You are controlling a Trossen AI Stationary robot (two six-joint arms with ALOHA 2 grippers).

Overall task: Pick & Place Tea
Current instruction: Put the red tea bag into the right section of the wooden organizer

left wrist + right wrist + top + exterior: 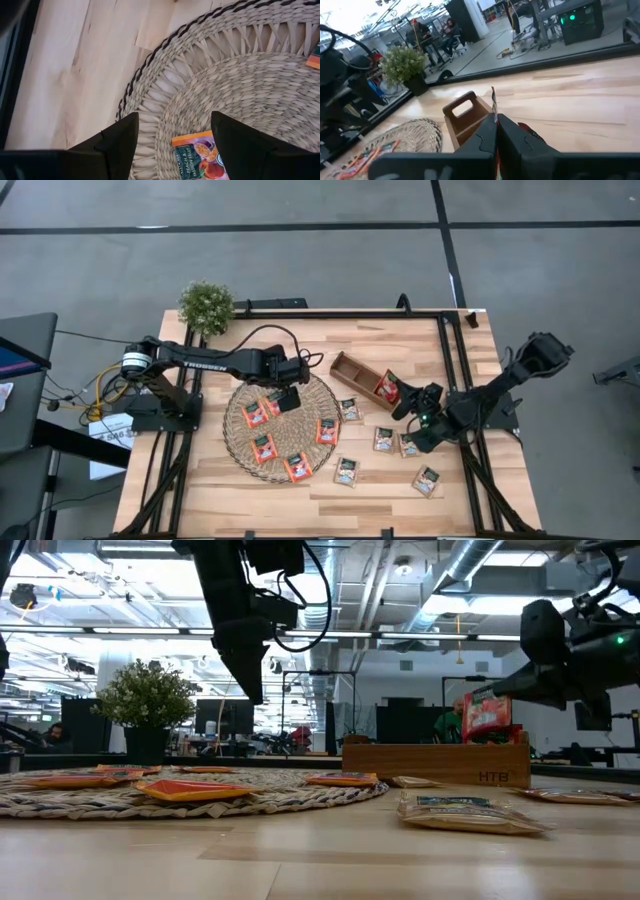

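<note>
Several red-orange tea sachets (264, 447) lie flat on the round wicker mat (240, 442). Several green-and-pale ones (383, 439) lie on the bare wood to its right. My left gripper (172, 125) hangs open above the mat's far part, with a red-orange sachet (197, 159) lying on the weave below the gap. My right gripper (496, 120) is shut on another red-orange sachet (487, 710) at the right end of the brown wooden tray (352, 368). My right gripper pinches the red-orange sachet between its two fingers, which come nearly level from the table's right side. The sachet stands upright on edge, its upper edge (493, 100) rising above the fingertips. It rises above the tray's wall (440, 762), which hides its lower part.
A small potted plant (206, 305) stands at the table's far left corner. Black rails (452, 360) run along the table's sides. Loose green sachets (426, 480) lie scattered between the mat and my right arm. Bare wood lies along the near edge.
</note>
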